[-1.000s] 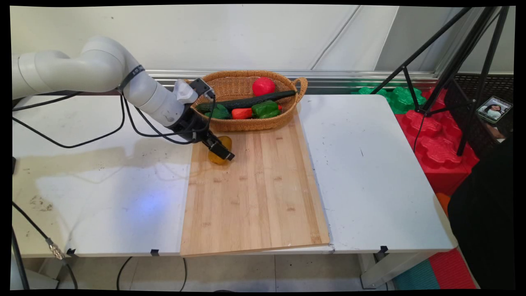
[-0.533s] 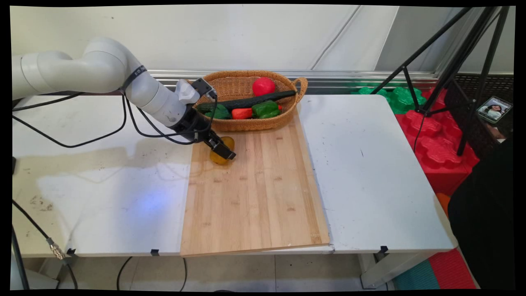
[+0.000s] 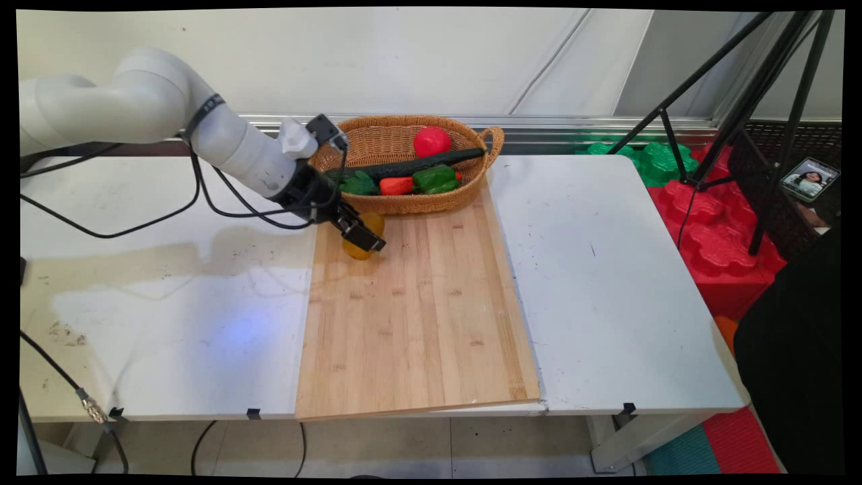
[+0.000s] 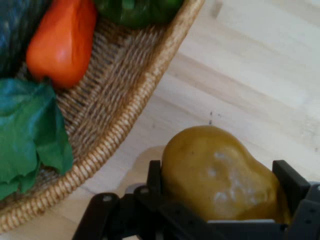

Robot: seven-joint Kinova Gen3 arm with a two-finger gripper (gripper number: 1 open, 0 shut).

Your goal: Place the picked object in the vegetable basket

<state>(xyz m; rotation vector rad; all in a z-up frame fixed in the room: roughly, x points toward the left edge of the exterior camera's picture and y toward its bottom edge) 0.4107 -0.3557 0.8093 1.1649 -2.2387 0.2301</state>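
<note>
The tool [image 3: 363, 237] has its fingers [image 4: 289, 184] closed in on both sides of the yellow pear [image 4: 220, 175] — gripped, and it looks lifted just off the board [image 3: 417, 316]. The pear sits straight ahead between the fingers, narrow end pointing away from the hand. The basket [image 3: 404, 202] is right beside it toward the wall, its rim close by, with a red pepper [image 4: 60, 42] and greens [image 4: 30, 130] inside.

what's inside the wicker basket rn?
The wicker basket holds a red ball, cucumber, green pepper, orange-red pepper and leafy green. Its left end is hidden behind the arm.
</note>
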